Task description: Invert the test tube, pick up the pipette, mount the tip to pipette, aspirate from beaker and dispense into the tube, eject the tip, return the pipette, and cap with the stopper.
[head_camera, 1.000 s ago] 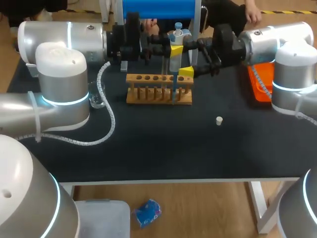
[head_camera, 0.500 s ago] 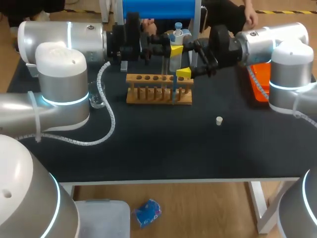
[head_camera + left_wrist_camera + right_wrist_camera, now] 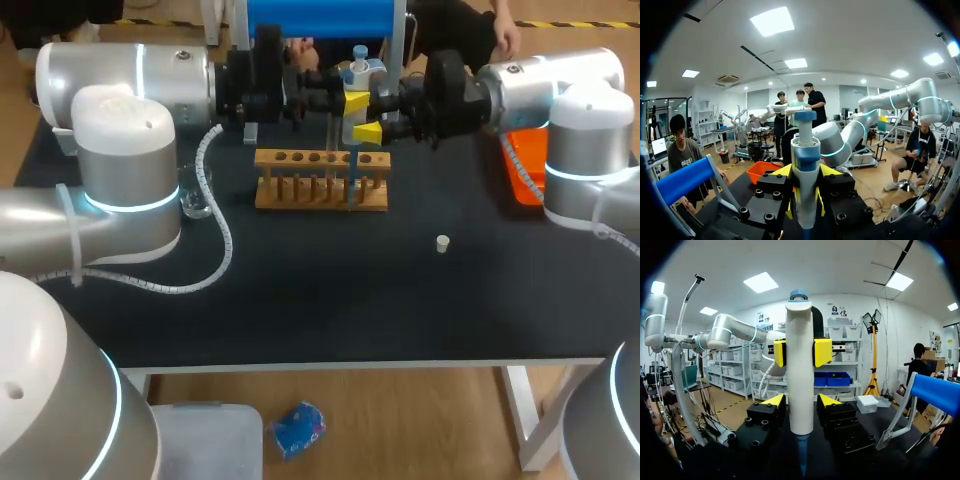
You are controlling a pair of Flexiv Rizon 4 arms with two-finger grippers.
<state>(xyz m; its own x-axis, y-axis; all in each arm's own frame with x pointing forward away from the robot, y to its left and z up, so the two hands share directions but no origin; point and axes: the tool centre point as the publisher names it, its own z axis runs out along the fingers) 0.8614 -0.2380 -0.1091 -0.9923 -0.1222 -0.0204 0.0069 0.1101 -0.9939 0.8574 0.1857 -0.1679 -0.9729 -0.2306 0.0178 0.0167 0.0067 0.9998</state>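
The pipette is held upright over the wooden rack, at the far middle of the table. The left gripper is clamped on its white body. In the right wrist view its yellow pads are seen pressed on the body from two sides, in the upper half. The right gripper is placed around the same body, just below the left one. Whether it is closed on the pipette or only stands close to it cannot be told.

The blue tip is mounted and points straight down. In the head view it is seen in line with the right part of the rack. The tube itself cannot be made out there.

The pipette is judged to be light, stiff plastic with a smooth, rounded surface, so it may slip or turn if it is held weakly. The thick straight body is the best place to be gripped. The push button on top should be left free.

The tip is thin and probably held on by friction only. It could be bent or loosened by a side knock against the rack. The tube is presumably glass, so no force should be put on it from above.

The stopper lies alone on the table, well apart from the rack. It is small and probably rolls easily. The beaker stands beside the left arm.
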